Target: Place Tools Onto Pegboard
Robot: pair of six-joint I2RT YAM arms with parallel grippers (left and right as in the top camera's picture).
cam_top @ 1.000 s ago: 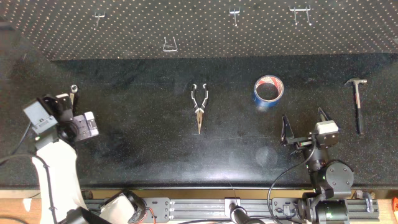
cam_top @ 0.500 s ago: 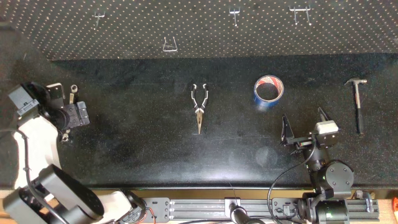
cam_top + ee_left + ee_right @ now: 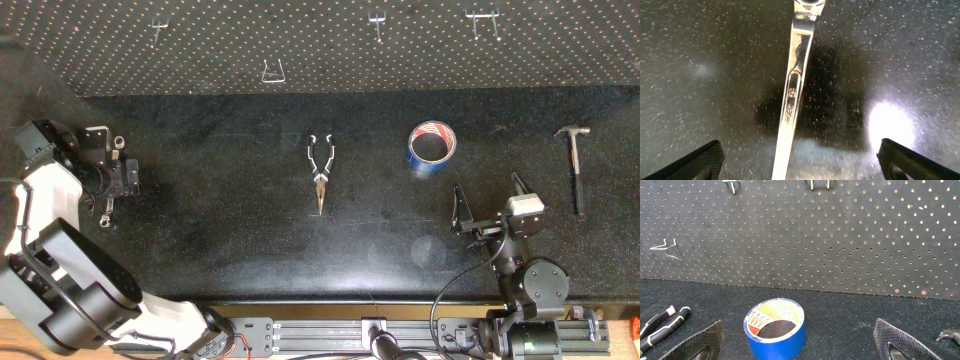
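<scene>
Left tool [image 3: 801, 165] swung over wrench [image 3: 794, 90] on black tabletop [image 3: 250, 225].

The bench [image 3: 230, 230] is black with tiny pale specks all over it, like little stars. At its far side stands the pegboard [image 3: 300, 45], a dark brown wall full of small holes in neat rows. A few small metal hooks [image 3: 377, 20] hang on it. Light shines down on the bench and makes a soft pale patch [image 3: 345, 270] near the front. The left wrist view has a bright white spot [image 3: 888, 129] on the bench top. Along the front edge runs a metal rail [image 3: 300, 328], with a strip of light wood [image 3: 25, 318] at the left.
</scene>
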